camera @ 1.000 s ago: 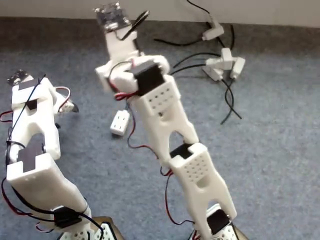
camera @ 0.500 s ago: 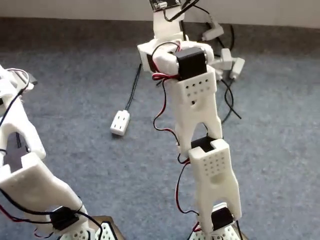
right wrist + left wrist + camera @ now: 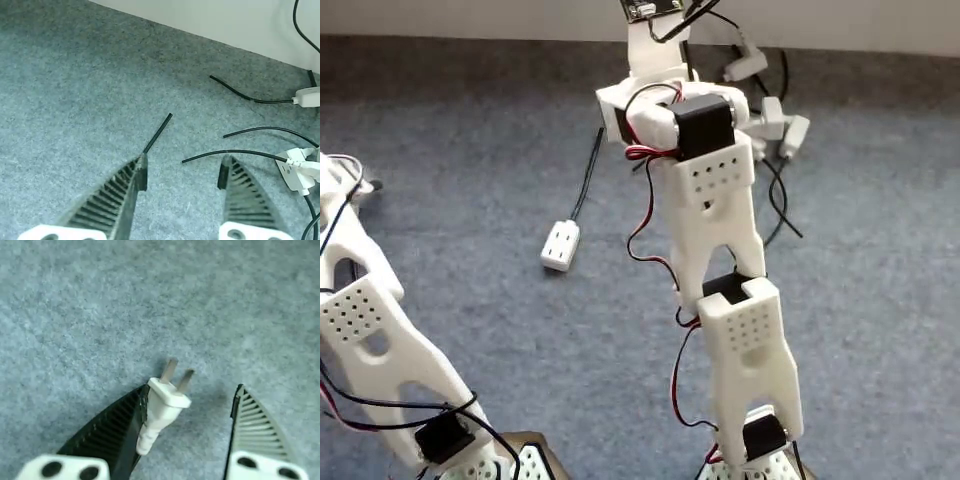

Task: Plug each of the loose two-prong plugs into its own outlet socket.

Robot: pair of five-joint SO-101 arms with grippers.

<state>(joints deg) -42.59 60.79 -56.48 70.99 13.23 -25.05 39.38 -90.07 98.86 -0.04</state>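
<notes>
a white two-prong plug [image 3: 165,401] sits between the jaws of the left gripper [image 3: 190,392]. its body touches the inner face of one jaw and its two prongs point away from the wrist. the other jaw stands well apart from it, so the jaws are wide open and not clamped on the plug. grey carpet [image 3: 75,305] lies below.

in the high view the outlet socket block [image 3: 561,245] lies on the carpet near centre, at 9 o'clock from the right arm [image 3: 715,200]. its black cord [image 3: 586,178] runs off toward 12 o'clock. a cluster of outlet sockets with plugs [image 3: 776,122] in them lies at 1 o'clock from the block, just beside the right arm's upper joint, and a single socket with a plug [image 3: 745,66] in it lies further toward 12 o'clock, near the wall [image 3: 440,15].

the right gripper [image 3: 182,167] hangs over the carpet with jaws part open and nothing between them. a cord end [image 3: 158,131] lies just off one jaw tip. black cables [image 3: 235,151] lead to the plugs in the sockets.

the left arm [image 3: 370,320] stands at 9 o'clock — at the edge of the high view.
</notes>
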